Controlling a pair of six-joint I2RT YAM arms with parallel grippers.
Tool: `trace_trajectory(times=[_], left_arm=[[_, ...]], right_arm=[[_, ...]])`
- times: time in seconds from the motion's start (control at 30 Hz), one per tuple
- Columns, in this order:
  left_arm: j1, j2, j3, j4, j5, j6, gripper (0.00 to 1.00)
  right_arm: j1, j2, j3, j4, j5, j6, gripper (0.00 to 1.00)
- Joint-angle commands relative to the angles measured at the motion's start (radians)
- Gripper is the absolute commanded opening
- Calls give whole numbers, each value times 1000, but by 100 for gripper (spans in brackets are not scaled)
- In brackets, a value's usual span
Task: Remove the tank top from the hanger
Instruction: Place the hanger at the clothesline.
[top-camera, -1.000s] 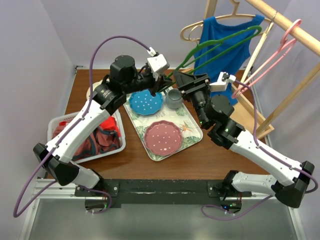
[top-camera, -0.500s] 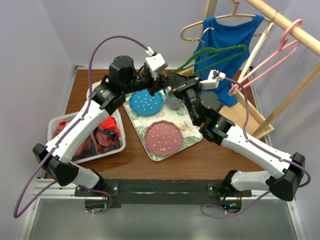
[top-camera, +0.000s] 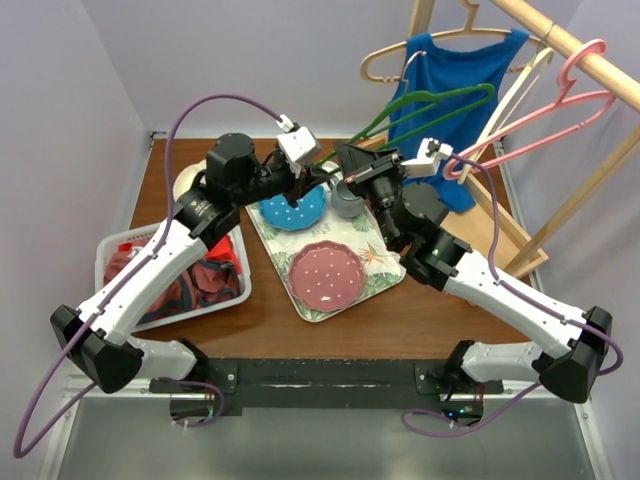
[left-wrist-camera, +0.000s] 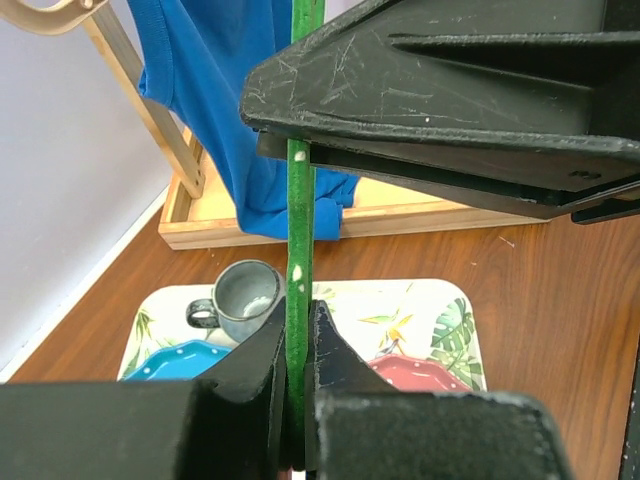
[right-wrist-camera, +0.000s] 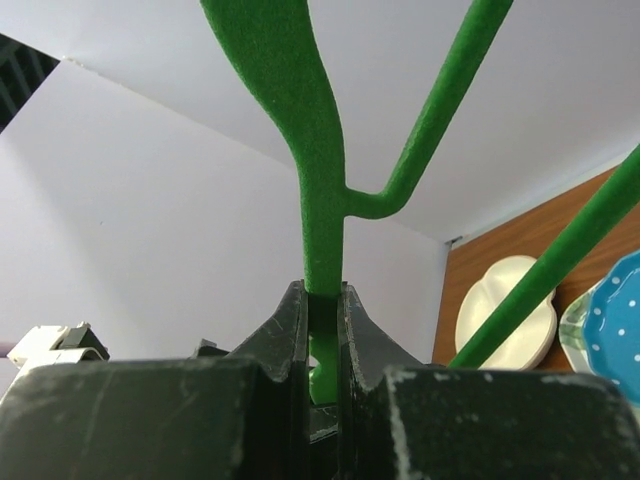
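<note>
**Clamping the green hanger (top-camera: 430, 105) from 2 sides, tank top (top-camera: 455, 80) on the rack**

Both arms reach to the far middle of the table (top-camera: 400, 320) and meet at the lower end of the green hanger. The left gripper (top-camera: 316, 176) is closed narrowly on it. In the left wrist view its 2 fingers pinch the green bar (left-wrist-camera: 300, 220), which runs straight up between them. The right gripper (top-camera: 349, 158) sits just beside the left one and is also closed tight on the hanger. The right wrist view shows the green stem (right-wrist-camera: 320, 180) squeezed between its fingers, just below the point where the stem forks.

From the 2 grips the hanger slants up and to the right, across the front of the blue tank top. The tank top hangs at the wooden rack (top-camera: 560, 40) on the far right of the table, its straps up by a cream hanger (top-camera: 385, 55). Whether the green hanger passes inside the fabric cannot be told. A pink hanger (top-camera: 540, 110) hangs to its right.

Below the grippers lies a leaf-patterned tray (top-camera: 375, 262). It carries a grey mug (top-camera: 348, 200), a blue dotted plate (top-camera: 290, 208) and a pink plate (top-camera: 325, 273). At the left, a white basket (top-camera: 110, 255) holds red clothes (top-camera: 200, 280).
</note>
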Motion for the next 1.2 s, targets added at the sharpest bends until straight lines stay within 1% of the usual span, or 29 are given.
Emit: trace_trajectory(times=[0.0, 0.07, 0.1, 0.2, 0.5, 0.57, 0.6, 0.63, 0.73, 0.83, 0.87, 0.93, 1.0, 1.03, 1.07, 1.17], left_arm=[[-1, -45, -13, 70, 42, -15, 0], [-1, -40, -7, 92, 48, -24, 0], [1, -36, 11, 93, 58, -27, 0], [-1, -4, 60, 81, 62, -35, 0], [-1, 44, 108, 111, 47, -67, 0], [1, 55, 109, 121, 50, -78, 0], [-1, 58, 115, 125, 48, -81, 0], [1, 68, 118, 127, 51, -85, 0], [-1, 85, 134, 135, 50, -102, 0], [-1, 105, 151, 139, 48, -114, 0], [-1, 113, 157, 139, 50, -115, 0], [-1, 118, 164, 141, 41, -121, 0], [-1, 124, 174, 135, 38, -119, 0], [-1, 127, 174, 132, 36, -119, 0], [1, 130, 175, 133, 35, -121, 0], [-1, 136, 178, 133, 12, -127, 0]], right_arm=[[-8, 5, 57, 71, 24, -8, 2], [-8, 14, 68, 59, -4, 1, 20], [-6, 17, 70, 45, -30, 1, 27], [-6, 29, 62, 31, -59, 33, 33], [-6, 43, 53, 11, -91, 55, 35], [-6, 37, 47, 11, -85, 56, 33], [-5, 35, 44, 13, -85, 56, 29], [-6, 34, 42, 13, -85, 58, 28], [-5, 38, 34, 25, -94, 78, 26], [-3, 48, 36, 26, -94, 85, 31], [-2, 51, 34, 25, -94, 88, 35], [-3, 48, 31, 25, -84, 93, 35], [-3, 37, 16, 37, -74, 96, 26], [-3, 32, 10, 45, -59, 93, 18], [-3, 28, 1, 51, -50, 90, 0], [-2, 22, 7, 78, -16, 72, 0]])
